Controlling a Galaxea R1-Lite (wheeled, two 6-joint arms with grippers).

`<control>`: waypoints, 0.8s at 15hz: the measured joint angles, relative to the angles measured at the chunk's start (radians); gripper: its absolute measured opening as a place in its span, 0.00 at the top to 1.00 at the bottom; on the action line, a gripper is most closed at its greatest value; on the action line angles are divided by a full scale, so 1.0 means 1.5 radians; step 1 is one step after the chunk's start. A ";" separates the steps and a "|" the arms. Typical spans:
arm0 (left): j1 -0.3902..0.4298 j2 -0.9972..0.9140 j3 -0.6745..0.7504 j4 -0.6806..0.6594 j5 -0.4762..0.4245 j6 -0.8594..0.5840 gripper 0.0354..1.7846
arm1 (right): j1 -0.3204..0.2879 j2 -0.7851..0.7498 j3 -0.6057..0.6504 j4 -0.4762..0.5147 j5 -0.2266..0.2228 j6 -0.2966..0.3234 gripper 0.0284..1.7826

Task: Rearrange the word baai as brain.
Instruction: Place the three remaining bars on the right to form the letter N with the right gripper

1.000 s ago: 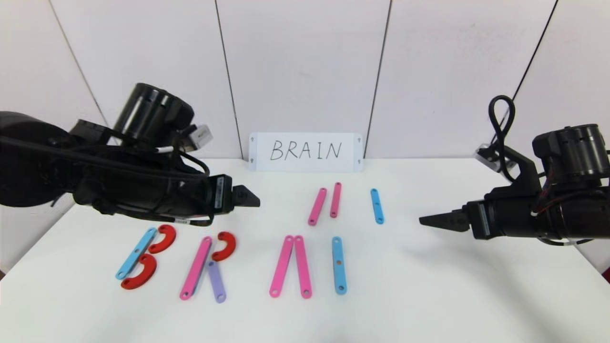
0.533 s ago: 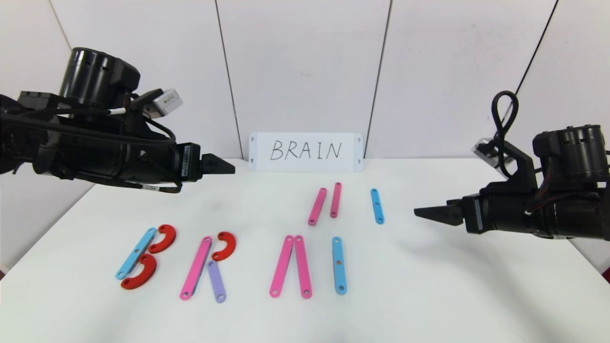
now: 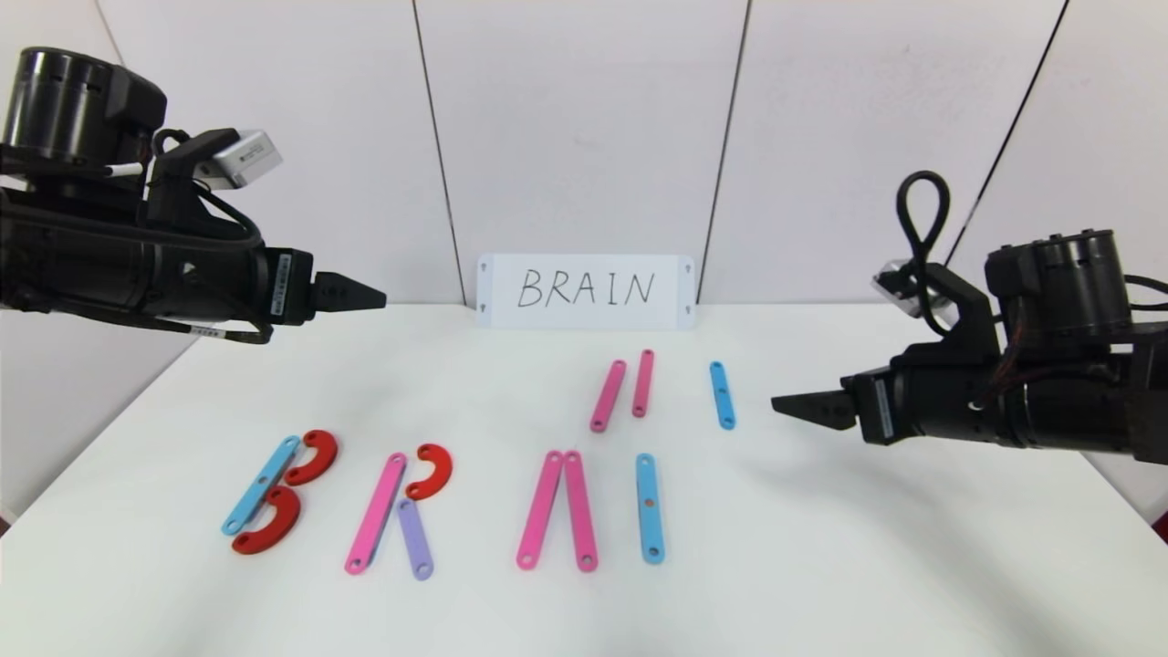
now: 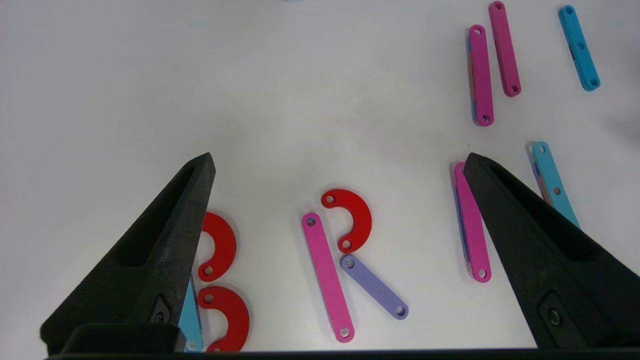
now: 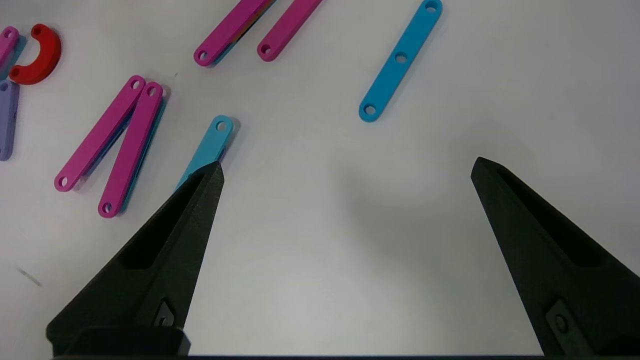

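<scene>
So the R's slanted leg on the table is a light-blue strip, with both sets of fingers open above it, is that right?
Not quite: the R's slanted leg is a purple strip, as the left wrist view shows. Left gripper and right gripper fingers are indeed open above the table.

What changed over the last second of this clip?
The left gripper rose and drew back to the robot's left, away from the letters, open and empty. The right gripper crept inward, also open. The plastic letters, spare strips and card stayed put.

We see left gripper open wide above table. Between tips: pink strip, red curve, purple strip forming R. Far side: two pink strips, blue strip.
</scene>
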 joint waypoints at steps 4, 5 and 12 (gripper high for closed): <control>0.001 -0.009 -0.002 -0.004 0.000 0.001 0.03 | 0.094 0.054 -0.098 0.036 -0.128 0.053 0.03; 0.002 -0.010 -0.002 -0.004 0.000 0.002 0.03 | 0.113 0.074 -0.129 0.042 -0.151 0.068 0.03; -0.020 -0.014 0.011 -0.003 -0.003 0.007 0.03 | 0.195 0.277 -0.339 0.053 -0.230 0.109 0.03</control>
